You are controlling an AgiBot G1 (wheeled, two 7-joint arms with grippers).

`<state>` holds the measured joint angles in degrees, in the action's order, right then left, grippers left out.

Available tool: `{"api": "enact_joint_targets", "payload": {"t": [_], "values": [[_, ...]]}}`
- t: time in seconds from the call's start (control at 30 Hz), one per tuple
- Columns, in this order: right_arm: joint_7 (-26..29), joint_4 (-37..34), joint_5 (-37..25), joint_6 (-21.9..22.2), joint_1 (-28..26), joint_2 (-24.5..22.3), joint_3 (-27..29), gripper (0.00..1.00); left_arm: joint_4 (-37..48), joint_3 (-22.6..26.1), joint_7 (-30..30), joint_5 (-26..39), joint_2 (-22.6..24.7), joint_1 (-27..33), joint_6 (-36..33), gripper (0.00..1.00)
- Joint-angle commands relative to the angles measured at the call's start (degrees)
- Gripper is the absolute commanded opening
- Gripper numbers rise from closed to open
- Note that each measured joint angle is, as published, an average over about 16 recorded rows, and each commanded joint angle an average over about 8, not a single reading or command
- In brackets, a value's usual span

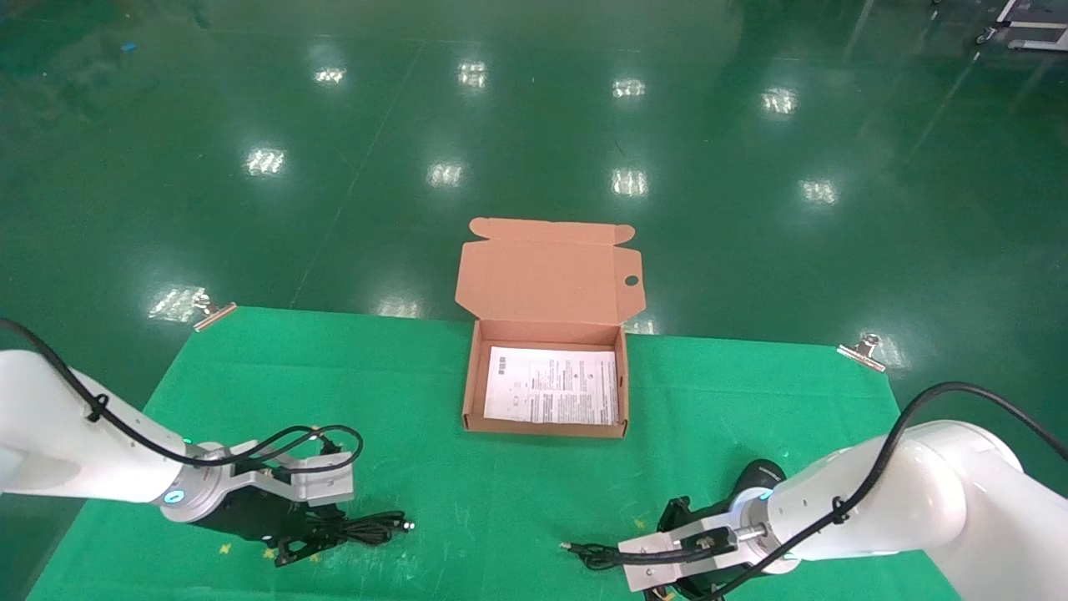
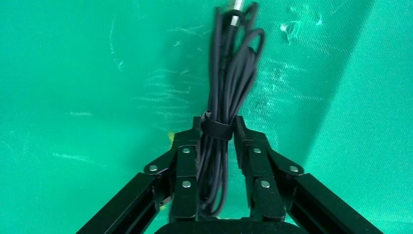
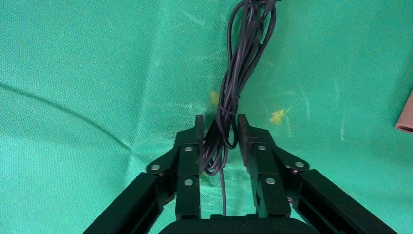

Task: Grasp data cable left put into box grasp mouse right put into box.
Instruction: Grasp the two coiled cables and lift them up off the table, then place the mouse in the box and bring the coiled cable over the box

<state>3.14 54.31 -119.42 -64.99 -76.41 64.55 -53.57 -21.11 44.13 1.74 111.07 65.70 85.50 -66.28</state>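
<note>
On the green worktop, lower left, the left end effector is closing on the cable, box up-right; right end effector straddles the mouse cord, not clamped.

Most of the print in sight stands on the white sheet lying inside the open box at the far middle of the table: rows of fine dark lines and what look like small diagrams toward its left side, all too small to read, so no word, number or brand can be made out. The inside of the box lid shows plain cardboard with no marking. Neither wrist view shows any lettering on the cords or the cloth.
</note>
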Motion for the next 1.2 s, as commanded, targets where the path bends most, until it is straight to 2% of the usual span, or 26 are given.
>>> {"api": "enact_joint_targets", "payload": {"t": [0.03, 0.47, 0.6, 0.7, 0.93, 1.07, 1.2], "values": [[0.01, 0.01, 0.01, -0.01, -0.01, -0.01, 0.00, 0.00, -0.03, 0.01, 0.00, 0.01, -0.01, -0.01, -0.01, 0.00], [0.53, -0.06, 0.06, -0.27, -0.34, -0.30, 0.19, 0.00, -0.27, -0.04, 0.18, -0.06, -0.16, 0.06, -0.07, 0.00], [3.40, 1.03, 0.51, -0.89, -1.83, -2.17, 1.57, 0.00, -2.06, -0.75, 1.58, -1.20, -1.66, 0.71, -1.06, 0.00], [6.97, 4.06, 1.37, -0.72, -3.48, -5.28, 3.87, 0.00, -5.06, -1.93, 3.26, -2.87, -4.00, 1.59, -1.99, 0.00], [12.60, 14.32, 1.85, 4.68, -7.13, -12.44, 10.13, 0.00, -15.91, -5.36, 4.46, -6.19, -9.67, 2.99, 0.00, 0.00], [13.04, 16.29, 0.65, 8.22, -10.36, -12.04, 12.07, 0.00, -22.39, -6.97, 3.21, -7.11, -11.49, 3.66, 2.04, 0.00], [11.38, 15.15, 0.78, 11.15, -14.24, -8.70, 13.03, 0.00, -27.53, -8.02, 1.44, -6.76, -11.84, 4.65, 4.69, 0.00]]}}
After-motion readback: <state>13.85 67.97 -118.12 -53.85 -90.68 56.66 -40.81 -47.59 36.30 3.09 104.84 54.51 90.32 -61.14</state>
